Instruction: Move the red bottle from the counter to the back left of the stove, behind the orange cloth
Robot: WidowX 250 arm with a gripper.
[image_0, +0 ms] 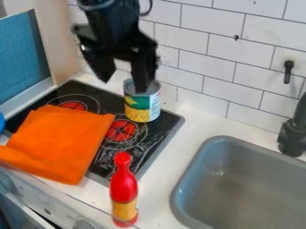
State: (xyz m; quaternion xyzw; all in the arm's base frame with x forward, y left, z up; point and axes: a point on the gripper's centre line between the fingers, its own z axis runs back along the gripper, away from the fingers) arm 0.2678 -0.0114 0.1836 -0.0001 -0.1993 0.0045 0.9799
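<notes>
See black gripper [124,85] hanging over far part of stove [168,130], fingers spread apart. Find right-hand finger overlapping rim of open can [142,107]; cannot tell if touching. Place can upright on stove's far right part, behind red burner [121,130]. Log orange cloth [60,141] to left, draped across stove's near left side. Spot red bottle [124,188] upright on near counter [156,197], left of grey sink [239,185].

Free room between can [142,107] and upright bottle [124,192], above stove [166,121] (orange cloth [60,142] alongside)
</notes>
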